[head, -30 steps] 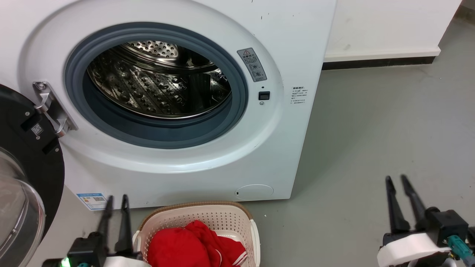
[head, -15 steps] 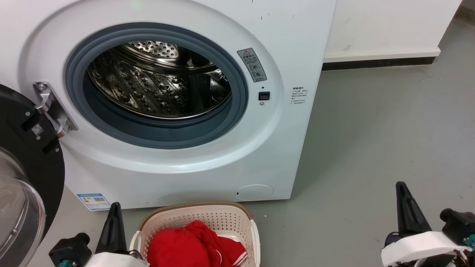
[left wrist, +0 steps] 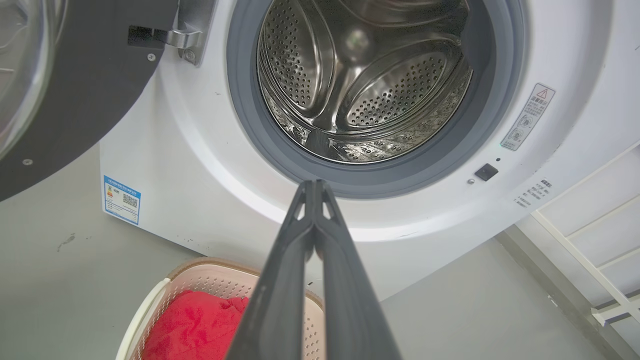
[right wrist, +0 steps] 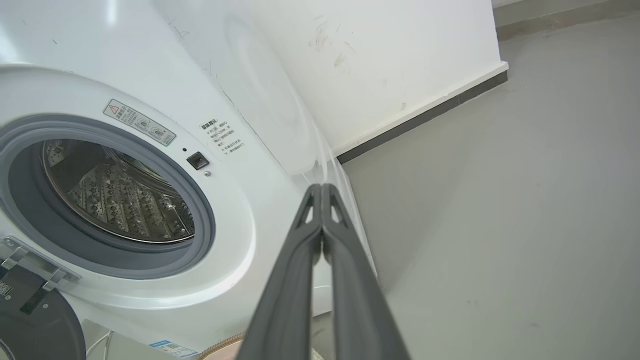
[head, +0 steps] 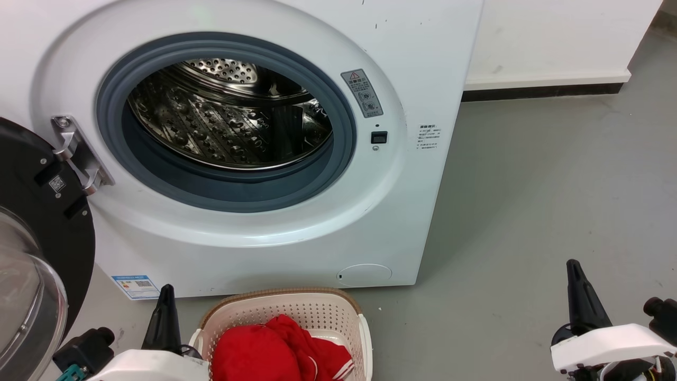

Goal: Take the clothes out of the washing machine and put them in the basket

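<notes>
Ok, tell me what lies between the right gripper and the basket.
Just bare grey floor between the right gripper and the basket, seen in the head view.

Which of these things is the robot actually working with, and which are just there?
Job: washing machine, clothes, basket, left gripper and right gripper, both shut.
Just there: warning sticker, blue label, skirting, floor.
</notes>
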